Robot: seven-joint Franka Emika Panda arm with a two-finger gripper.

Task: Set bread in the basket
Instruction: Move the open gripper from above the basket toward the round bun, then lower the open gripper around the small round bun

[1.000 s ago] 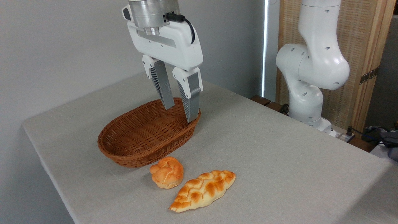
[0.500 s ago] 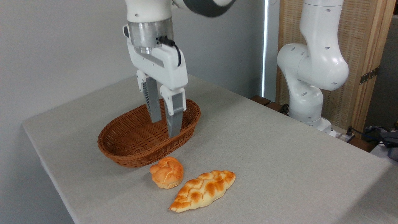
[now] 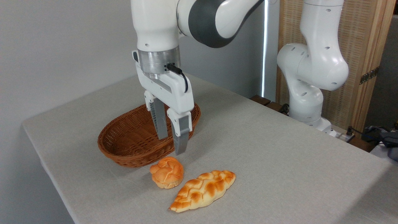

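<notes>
With the bread [image 3: 167,176] lying on the desk [image 3: 267,149] just in front of the basket [image 3: 124,146], the parted, empty jaws needed lowering squarely astride it, clear of the braided loaf [image 3: 202,190]

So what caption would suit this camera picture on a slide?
Open robot hand poised above a small round bun, with a braided loaf beside it and an empty wicker basket behind.
</notes>
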